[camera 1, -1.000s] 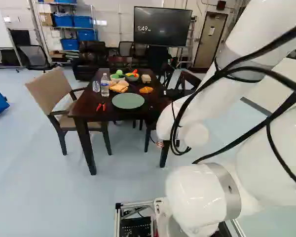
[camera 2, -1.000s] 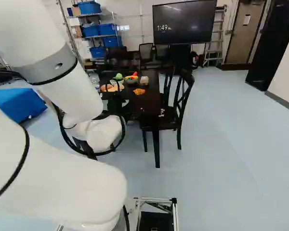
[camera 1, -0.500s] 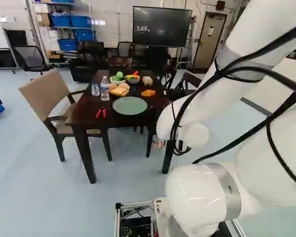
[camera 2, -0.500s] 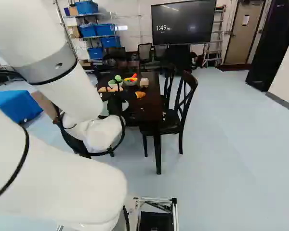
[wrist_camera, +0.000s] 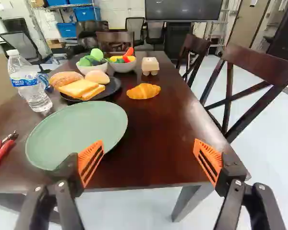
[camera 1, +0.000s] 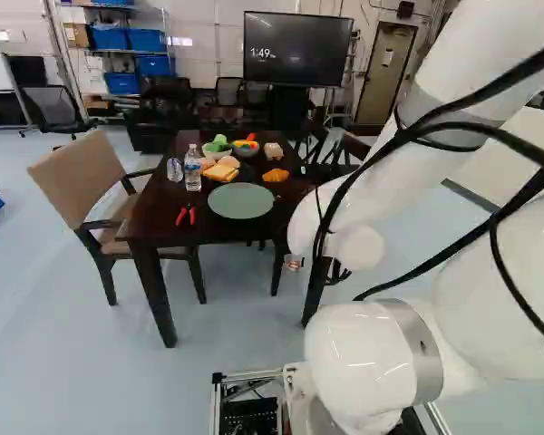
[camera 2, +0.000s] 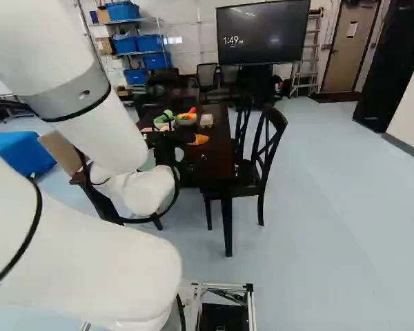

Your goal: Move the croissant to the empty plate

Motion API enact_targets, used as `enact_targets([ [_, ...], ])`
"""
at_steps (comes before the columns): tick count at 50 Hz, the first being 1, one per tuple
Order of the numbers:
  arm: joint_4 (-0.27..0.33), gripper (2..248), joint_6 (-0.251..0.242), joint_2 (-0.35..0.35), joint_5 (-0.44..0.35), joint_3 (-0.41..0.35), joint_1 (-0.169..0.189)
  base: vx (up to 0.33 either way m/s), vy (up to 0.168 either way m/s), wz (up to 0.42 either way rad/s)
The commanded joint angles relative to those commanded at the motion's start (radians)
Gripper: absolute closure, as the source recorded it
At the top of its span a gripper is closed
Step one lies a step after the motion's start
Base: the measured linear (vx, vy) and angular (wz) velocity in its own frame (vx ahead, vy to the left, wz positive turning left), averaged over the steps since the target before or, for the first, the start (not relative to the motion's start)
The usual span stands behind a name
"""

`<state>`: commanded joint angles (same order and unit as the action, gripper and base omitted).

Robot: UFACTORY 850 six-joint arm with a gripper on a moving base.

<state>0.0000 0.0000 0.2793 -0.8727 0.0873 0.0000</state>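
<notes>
In the right base view my black gripper (camera 2: 167, 146) shows beyond the arm, in front of part of the table. Seen from the wrist, the gripper (wrist_camera: 148, 160) has its orange-padded fingers wide apart and nothing between them. The golden croissant (wrist_camera: 143, 91) lies on the dark table, ahead of the gap between the fingers and some way off. A bare green plate (wrist_camera: 79, 132) lies nearer, ahead of one finger and to the bottle's side of the croissant. The left base view also shows the croissant (camera 1: 276, 175) behind the plate (camera 1: 241, 200).
Beside the plate are a water bottle (wrist_camera: 31, 84), red-handled pliers (wrist_camera: 2, 148) and a black plate of bread (wrist_camera: 116, 85). Two food bowls (wrist_camera: 124, 66) and an egg carton (wrist_camera: 150, 66) stand farther back. Chairs (wrist_camera: 249, 79) flank the table (wrist_camera: 163, 158).
The base has moved forward, so the table and its things appear nearer in both base views. The arm keeps its pose against its lowest joint. Nothing on the table has visibly shifted.
</notes>
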Motion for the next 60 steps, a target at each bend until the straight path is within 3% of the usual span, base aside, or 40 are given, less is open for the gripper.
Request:
enact_targets([
  [60, 0.000, 3, 0.000, 0.000, 0.000, 0.000, 0.000, 0.059, 0.001, -0.005],
])
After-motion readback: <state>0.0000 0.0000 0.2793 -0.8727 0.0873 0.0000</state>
